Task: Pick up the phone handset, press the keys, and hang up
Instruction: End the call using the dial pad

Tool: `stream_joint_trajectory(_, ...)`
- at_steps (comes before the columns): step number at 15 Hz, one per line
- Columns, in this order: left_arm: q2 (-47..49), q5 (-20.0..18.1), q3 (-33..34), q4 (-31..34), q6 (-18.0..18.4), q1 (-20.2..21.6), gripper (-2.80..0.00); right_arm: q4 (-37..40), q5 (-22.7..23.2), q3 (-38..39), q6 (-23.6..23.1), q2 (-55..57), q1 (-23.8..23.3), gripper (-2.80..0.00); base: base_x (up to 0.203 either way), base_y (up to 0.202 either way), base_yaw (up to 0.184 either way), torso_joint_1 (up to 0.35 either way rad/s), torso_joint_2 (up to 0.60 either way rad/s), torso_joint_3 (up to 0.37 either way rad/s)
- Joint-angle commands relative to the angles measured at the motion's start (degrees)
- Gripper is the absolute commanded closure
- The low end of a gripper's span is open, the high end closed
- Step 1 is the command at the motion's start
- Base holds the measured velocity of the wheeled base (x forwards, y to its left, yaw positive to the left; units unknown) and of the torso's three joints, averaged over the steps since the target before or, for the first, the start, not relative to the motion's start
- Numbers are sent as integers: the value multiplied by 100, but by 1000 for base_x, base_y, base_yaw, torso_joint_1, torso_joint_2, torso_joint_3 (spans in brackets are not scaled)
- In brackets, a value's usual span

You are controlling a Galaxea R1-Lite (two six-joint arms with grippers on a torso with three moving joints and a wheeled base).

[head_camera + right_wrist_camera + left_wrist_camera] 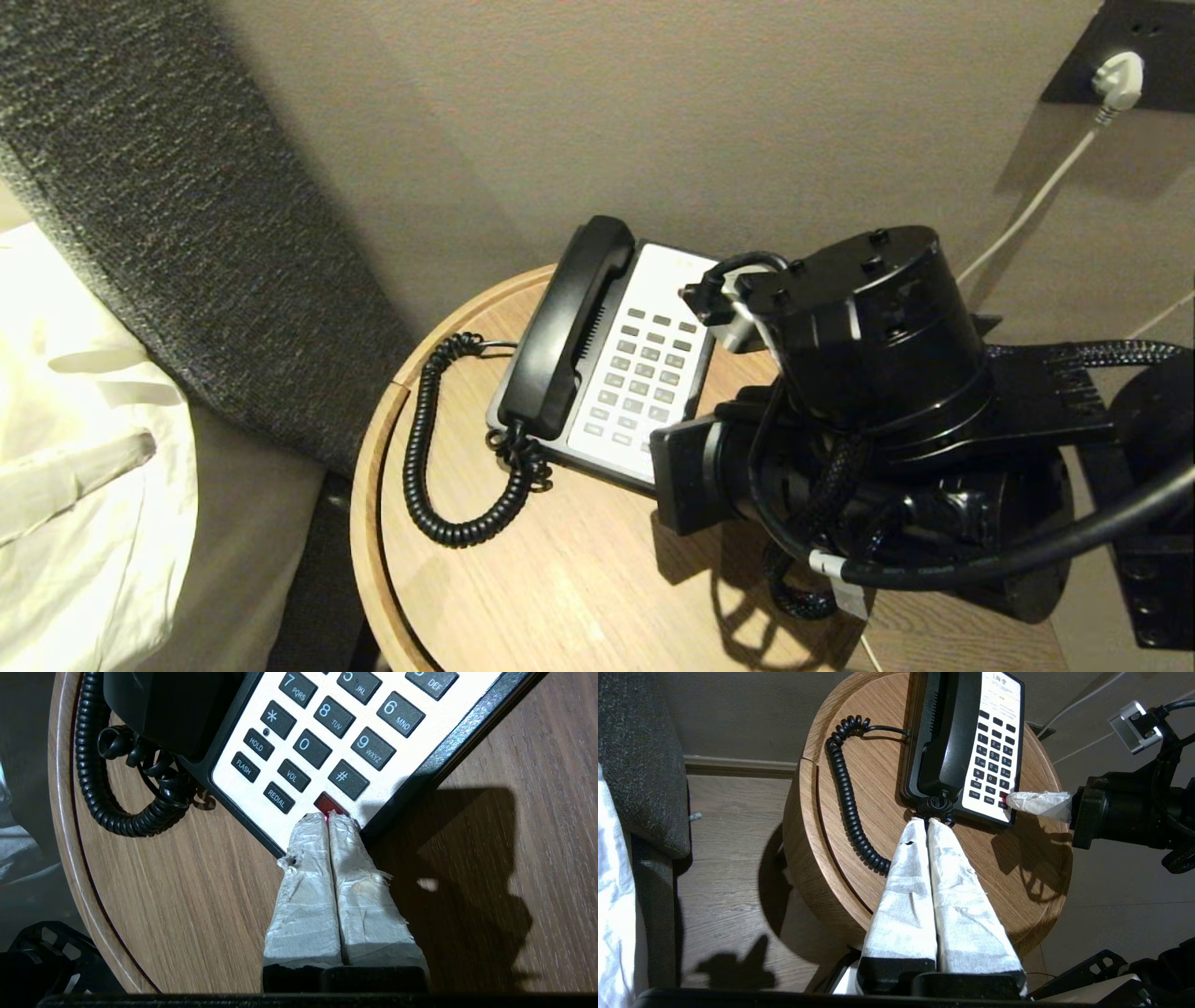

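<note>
one glossy black plastic phone handset (567, 329) with coiled cord lies on its black-and-white phone base (653, 280), on our round wooden table (579, 579). we read the grey keys (334, 716) as 7 pqrs, 8 tuv, 9 wxyz, 6 mno, *, 0, #, hold, flash, vol, redial. our right gripper (331, 817), taped fingers pressed together, tips on the red key (329, 803). our left gripper (927, 820), fingers together and holding nothing, hangs off to the left, well away from the phone.

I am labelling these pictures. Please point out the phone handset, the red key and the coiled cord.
phone handset (568, 329): head view, middle of its grip.
red key (329, 804): right wrist view, its top face.
coiled cord (847, 798): left wrist view, mid-length coils.
</note>
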Motion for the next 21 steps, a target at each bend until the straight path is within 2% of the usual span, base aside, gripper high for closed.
stream_joint_trajectory(1, 7, 11, -4, 0, -12, 0, 0, 2, -11, 9, 6, 17, 2, 0, 0, 0, 0, 0, 0, 0)
stream_joint_trajectory(13, -98, 11, 119, 0, -15, 0, 0, -77, -29, 228, -30, 101, 2, 0, 0, 0, 0, 0, 0, 0)
stream_joint_trajectory(21, -142, 11, 161, 0, -83, 0, 0, -302, 94, 88, 14, 22, 90, 0, 0, 0, 0, 0, 0, 0)
